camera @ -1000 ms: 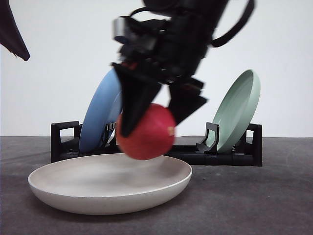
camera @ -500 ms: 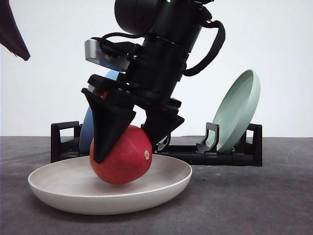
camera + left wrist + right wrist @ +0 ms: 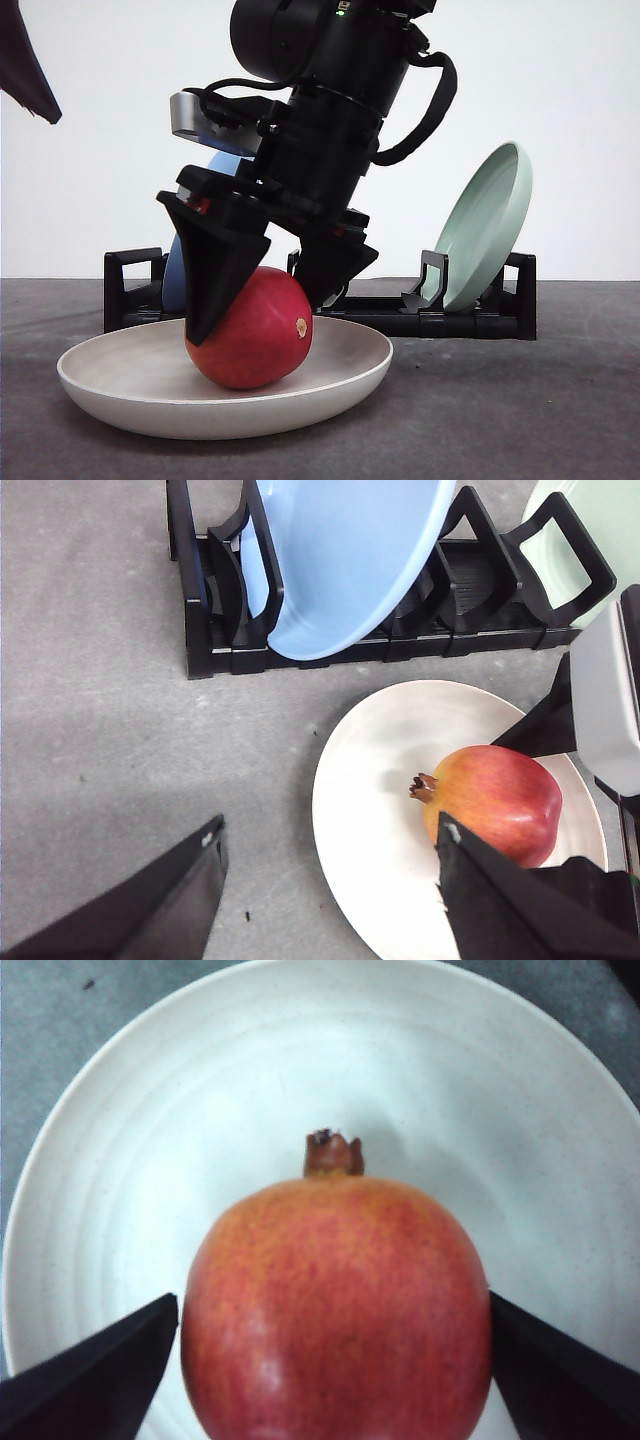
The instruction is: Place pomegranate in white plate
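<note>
The red pomegranate (image 3: 250, 340) rests on the inside of the white plate (image 3: 330, 375), slightly right of its centre in the front view. My right gripper (image 3: 250, 318) comes down from above, its black fingers (image 3: 215, 270) pressed against both sides of the fruit. In the right wrist view the pomegranate (image 3: 335, 1300) sits between the fingers of that gripper (image 3: 332, 1305), its crown pointing away over the plate (image 3: 150, 1110). The left wrist view shows the fruit (image 3: 495, 800) on the plate (image 3: 370, 780). My left gripper (image 3: 330, 830) hangs open and empty over the table beside the plate.
A black dish rack (image 3: 470, 320) stands behind the white plate. It holds a blue plate (image 3: 350, 560) on its left and a pale green plate (image 3: 485, 225) on its right, both leaning upright. Grey tabletop (image 3: 100, 730) lies around the plate.
The right gripper has carried the pomegranate down and leftward from above the plate until it rests on the plate's inside. The rack and its plates have not moved.
</note>
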